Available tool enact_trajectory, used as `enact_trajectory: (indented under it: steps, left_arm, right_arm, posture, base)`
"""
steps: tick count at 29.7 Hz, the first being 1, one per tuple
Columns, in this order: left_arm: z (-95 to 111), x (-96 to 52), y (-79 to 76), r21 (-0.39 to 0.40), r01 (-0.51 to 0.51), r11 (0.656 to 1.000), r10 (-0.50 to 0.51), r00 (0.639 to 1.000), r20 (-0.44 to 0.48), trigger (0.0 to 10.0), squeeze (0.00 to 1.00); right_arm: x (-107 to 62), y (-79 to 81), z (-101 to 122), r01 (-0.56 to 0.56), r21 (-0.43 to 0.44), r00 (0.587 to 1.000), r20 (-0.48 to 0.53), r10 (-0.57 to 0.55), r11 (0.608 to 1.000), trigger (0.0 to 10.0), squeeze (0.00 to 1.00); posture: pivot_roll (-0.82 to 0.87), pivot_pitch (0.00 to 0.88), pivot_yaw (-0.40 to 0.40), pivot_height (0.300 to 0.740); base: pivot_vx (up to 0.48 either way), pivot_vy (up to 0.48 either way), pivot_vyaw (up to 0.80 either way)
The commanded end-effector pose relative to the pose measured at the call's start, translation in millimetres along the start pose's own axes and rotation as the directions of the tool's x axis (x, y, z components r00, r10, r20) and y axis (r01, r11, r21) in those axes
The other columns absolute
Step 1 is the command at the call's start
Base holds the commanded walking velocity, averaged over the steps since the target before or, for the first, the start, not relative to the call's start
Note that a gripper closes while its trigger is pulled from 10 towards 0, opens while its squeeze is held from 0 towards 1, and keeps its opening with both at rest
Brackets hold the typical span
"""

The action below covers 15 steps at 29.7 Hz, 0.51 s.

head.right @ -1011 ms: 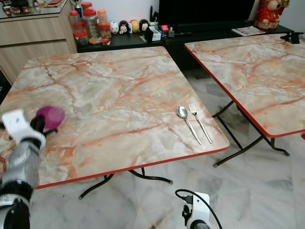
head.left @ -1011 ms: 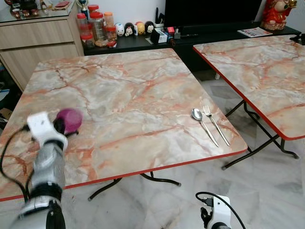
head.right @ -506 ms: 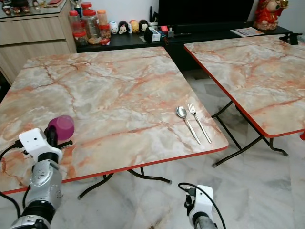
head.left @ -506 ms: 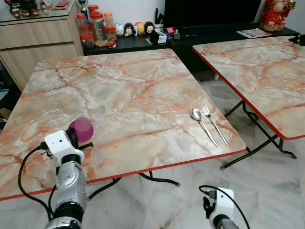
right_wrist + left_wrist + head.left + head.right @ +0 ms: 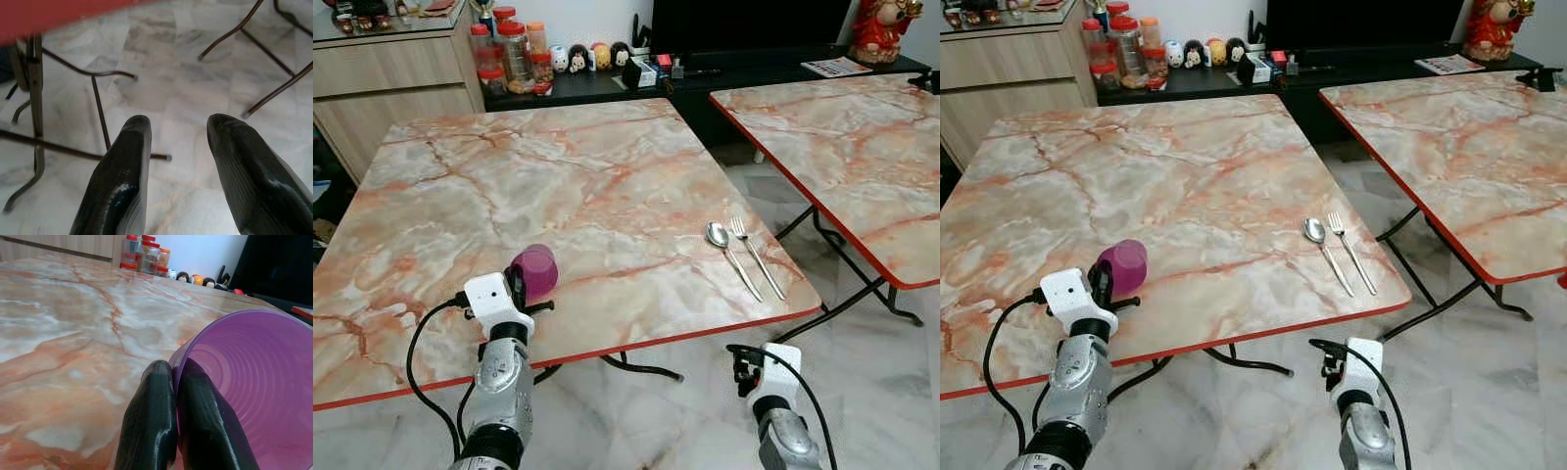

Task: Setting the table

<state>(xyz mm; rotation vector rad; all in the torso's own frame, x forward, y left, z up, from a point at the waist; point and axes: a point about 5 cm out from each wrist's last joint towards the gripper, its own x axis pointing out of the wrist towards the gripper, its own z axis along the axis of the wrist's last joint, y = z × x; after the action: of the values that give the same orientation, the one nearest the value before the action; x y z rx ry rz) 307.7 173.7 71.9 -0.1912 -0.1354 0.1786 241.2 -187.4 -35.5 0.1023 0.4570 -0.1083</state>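
The left gripper [image 5: 171, 396], jaws pinching the rim of the translucent purple plastic cup [image 5: 535, 271] over the marble-patterned worktop's [image 5: 568, 186] near-left edge, should carry it level — the right gripper [image 5: 178, 147] hangs released.

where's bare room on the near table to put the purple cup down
Most of the near table is bare marble: the whole far half, the middle, and the patch between the purple cup in the left tool and the spoon. Only the near right corner is taken, by spoon and fork.
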Motion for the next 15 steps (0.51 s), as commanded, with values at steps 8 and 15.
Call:
enact_trajectory:
  steps: [8, 15]
  left_arm:
    - [10, 1.3, 13.9, 0.031, -0.042, 0.999, 0.041, 0.998, 0.047, 10.0, 0.00]
    - [11, -1.3, 12.3, 0.031, -0.047, 0.998, 0.045, 0.998, 0.054, 10.0, 0.00]
  right_arm:
    - [-22.6, -11.8, -46, 0.059, 0.001, 0.973, -0.222, -0.058, 0.998, 10.0, 0.00]
    - [-30.8, -19.4, -59, 0.090, -0.003, 0.955, -0.284, -0.087, 0.996, 10.0, 0.00]
  posture:
    - [0.02, 0.000, -0.013, 0.740]
    - [0.02, 0.000, -0.016, 0.740]
  base:
    - [0.000, 0.000, 0.00]
    - [0.000, 0.000, 0.00]
